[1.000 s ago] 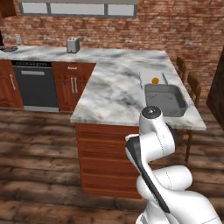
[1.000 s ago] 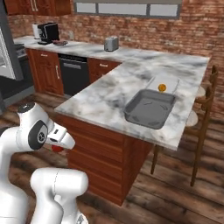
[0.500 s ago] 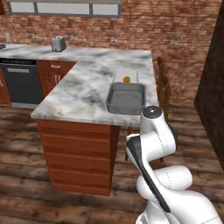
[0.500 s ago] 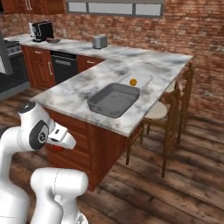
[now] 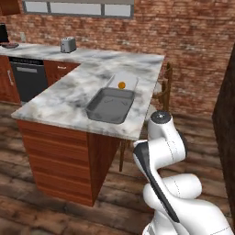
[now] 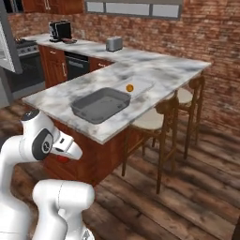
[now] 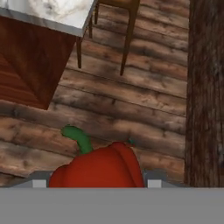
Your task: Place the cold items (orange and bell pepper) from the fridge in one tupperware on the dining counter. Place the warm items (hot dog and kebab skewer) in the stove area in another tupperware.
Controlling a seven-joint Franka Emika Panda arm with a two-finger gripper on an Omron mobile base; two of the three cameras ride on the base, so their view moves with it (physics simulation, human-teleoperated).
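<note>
My gripper (image 7: pixel 95 183) is shut on a red bell pepper (image 7: pixel 98 168) with a green stem, held low over the wooden floor. The pepper (image 6: pixel 63 158) also shows as a red patch under the hand in the right base view. The orange (image 5: pixel 121 85) (image 6: pixel 130 87) lies in a clear tupperware (image 5: pixel 132 81) on the marble dining counter (image 5: pixel 59 98). A grey tupperware (image 5: pixel 95 109) (image 6: pixel 84 108) stands empty beside it, nearer the counter's edge. Hot dog lies by the coffee machine on the back counter; kebab skewer is out of view.
Wooden stools (image 6: pixel 151 123) (image 5: pixel 161 87) stand along the counter's right side. A toaster (image 5: pixel 68 44) sits on the back counter and a coffee machine (image 6: pixel 60 30) stands near the stove (image 6: pixel 21 47). A dark tall panel (image 5: pixel 227 119) rises at the right.
The base has moved, so the counter and both tupperwares have shifted across both base views. The arm keeps its folded pose, still holding the pepper.
</note>
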